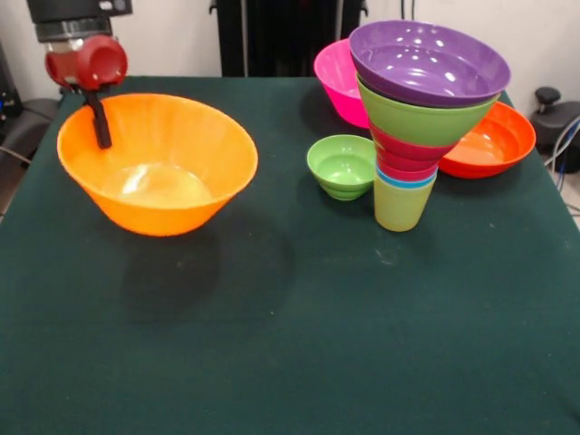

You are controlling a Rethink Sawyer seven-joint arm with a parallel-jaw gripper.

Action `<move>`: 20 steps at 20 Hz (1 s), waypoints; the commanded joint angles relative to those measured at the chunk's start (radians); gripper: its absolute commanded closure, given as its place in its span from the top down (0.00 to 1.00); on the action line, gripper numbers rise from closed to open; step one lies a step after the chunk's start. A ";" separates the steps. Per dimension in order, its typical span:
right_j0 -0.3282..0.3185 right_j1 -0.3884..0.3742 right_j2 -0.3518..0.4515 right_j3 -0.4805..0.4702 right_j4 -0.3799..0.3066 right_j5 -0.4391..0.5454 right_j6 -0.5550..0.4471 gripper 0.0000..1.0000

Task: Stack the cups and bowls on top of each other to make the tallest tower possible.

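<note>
My gripper (101, 136) is at the far left, shut on the far rim of the big orange bowl (159, 168). One black finger (98, 122) shows inside the rim. The bowl hangs slightly above the table, and its shadow lies apart from it on the cloth. At the right stands the tower (417, 127): a yellow-green cup (403, 207) lowest, a blue cup rim (405, 180), red pieces (410, 156), a lime green bowl (421, 120) and a purple bowl (428, 63) on top. A small green bowl (343, 166) sits just left of the tower.
A pink bowl (337, 80) stands behind the tower, and a red-orange bowl (494, 140) to its right. The dark green table (290, 344) ends close beyond the red-orange bowl at the right. Black gear (548, 109) sits off that edge.
</note>
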 commanded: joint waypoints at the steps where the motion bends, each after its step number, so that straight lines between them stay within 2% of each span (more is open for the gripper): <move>1: -0.025 -0.095 0.188 0.123 0.037 0.121 -0.095 0.00; 6: -0.084 -0.113 0.290 0.167 0.055 0.110 -0.078 0.00; 11: -0.131 -0.169 0.381 0.224 0.114 0.129 -0.040 0.00; 20: -0.197 -0.213 0.480 0.250 0.196 0.171 -0.037 0.00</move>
